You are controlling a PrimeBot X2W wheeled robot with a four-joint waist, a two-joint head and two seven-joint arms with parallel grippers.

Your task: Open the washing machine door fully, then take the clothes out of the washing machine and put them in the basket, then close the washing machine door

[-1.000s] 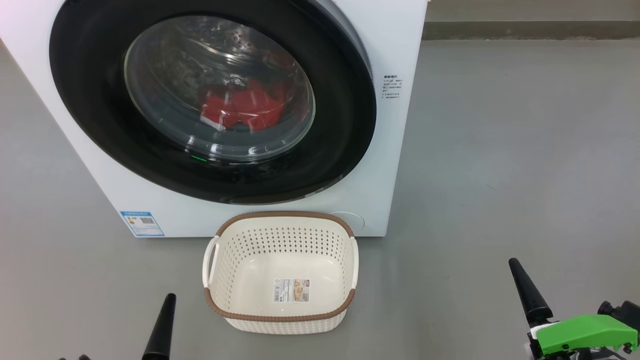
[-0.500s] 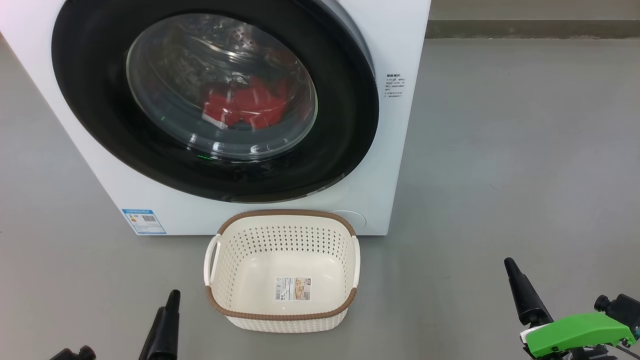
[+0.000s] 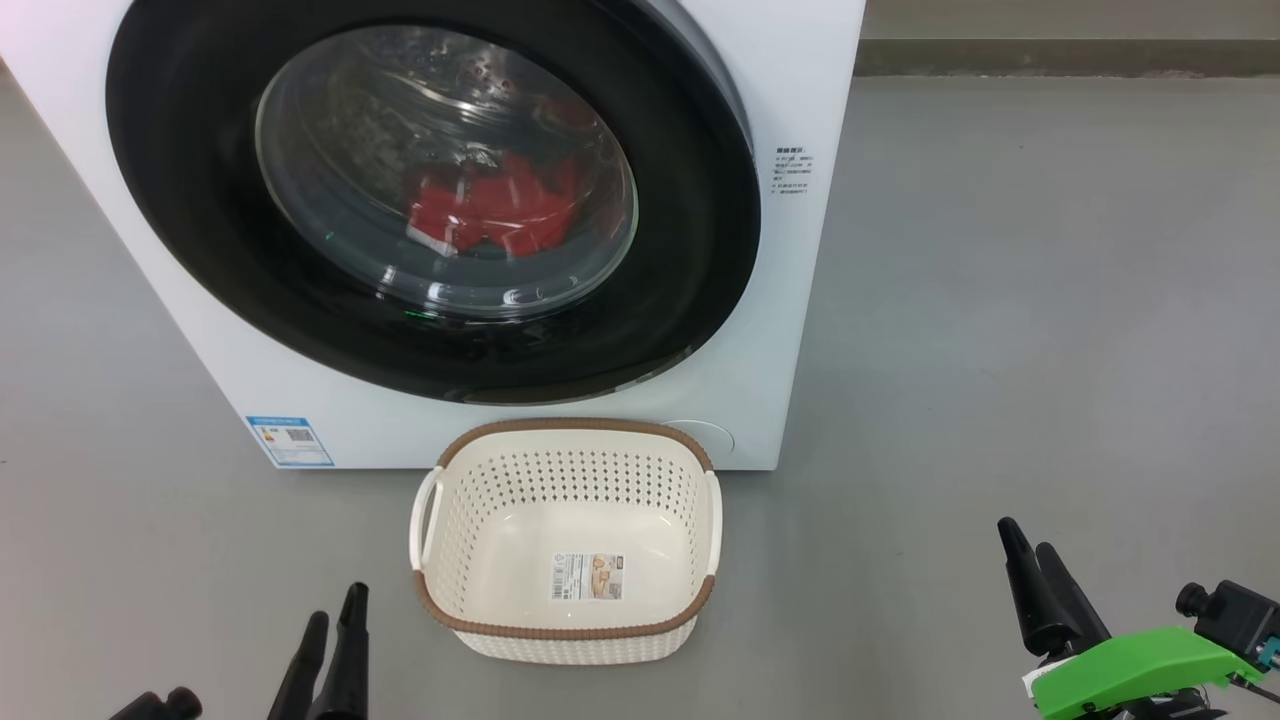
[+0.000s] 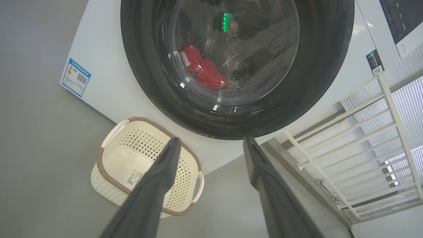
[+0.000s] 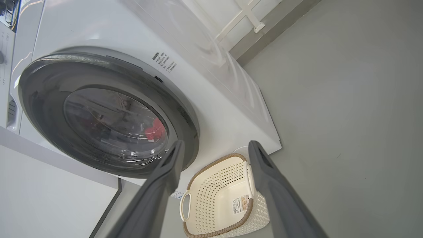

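Note:
The washing machine (image 3: 790,300) stands ahead, and its black-rimmed washing machine door (image 3: 180,200) covers the drum. Red clothes (image 3: 490,210) show through the glass bowl, also in the left wrist view (image 4: 206,71) and the right wrist view (image 5: 155,129). The empty basket (image 3: 565,427) sits on the floor right in front of the machine. My left gripper (image 3: 338,602) hangs open, low and left of the basket. Far right of the basket, my right gripper (image 3: 1025,535) is open too. Both hold nothing; their fingers (image 4: 158,185) (image 5: 274,185) stand well apart in the wrist views.
Grey floor (image 3: 1000,300) stretches wide to the machine's right, up to a wall skirting (image 3: 1060,55). A blue label (image 3: 288,441) marks the machine's lower left front. A white slatted frame (image 4: 363,132) stands beside the machine in the left wrist view.
Both grippers have turned a little, so a second finger of each now shows in the head view. The right one has drifted slightly left. Door, clothes and basket are unchanged.

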